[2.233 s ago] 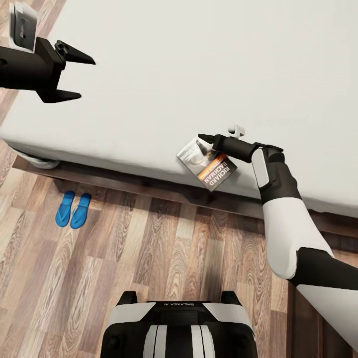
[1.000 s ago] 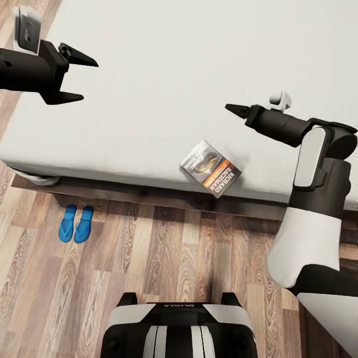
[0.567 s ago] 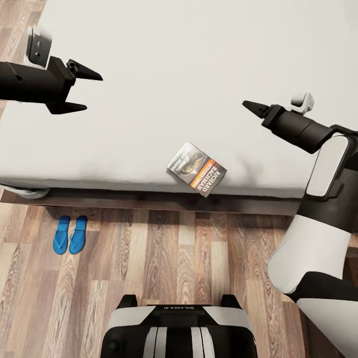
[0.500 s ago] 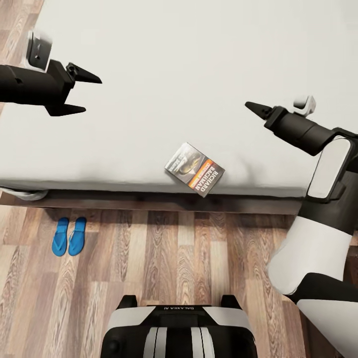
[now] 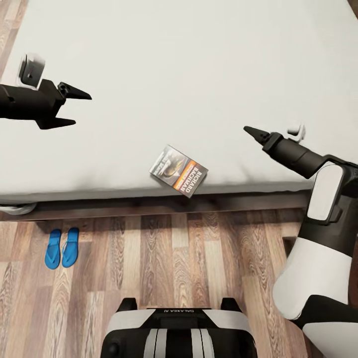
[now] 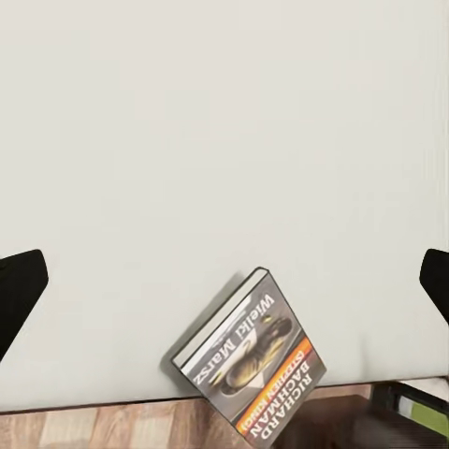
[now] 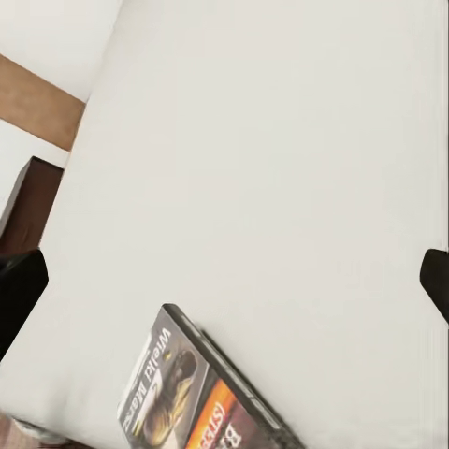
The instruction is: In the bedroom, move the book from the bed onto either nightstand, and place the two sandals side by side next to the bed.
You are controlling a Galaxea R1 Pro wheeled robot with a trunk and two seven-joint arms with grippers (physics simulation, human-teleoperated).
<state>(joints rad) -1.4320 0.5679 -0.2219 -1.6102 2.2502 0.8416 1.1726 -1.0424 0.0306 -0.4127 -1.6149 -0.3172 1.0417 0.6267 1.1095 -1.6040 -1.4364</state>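
The bed (image 5: 164, 74) bears the book (image 5: 178, 170); the floor (image 5: 164, 258), both sandals (image 5: 61, 247).

book (image 5: 178, 170): thin paperback, dark grey cover, orange band, white lettering; lies flat, skewed, at bed's near edge
bed (image 5: 174, 74): pale grey-white mattress, dark wood frame
sandals (image 5: 61, 247): two blue flip-flops, side by side on floor near bed

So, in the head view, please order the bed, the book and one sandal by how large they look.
1. Bed, by far the largest.
2. Book.
3. One sandal; narrower than the book, though lower on the floor, so farther away.
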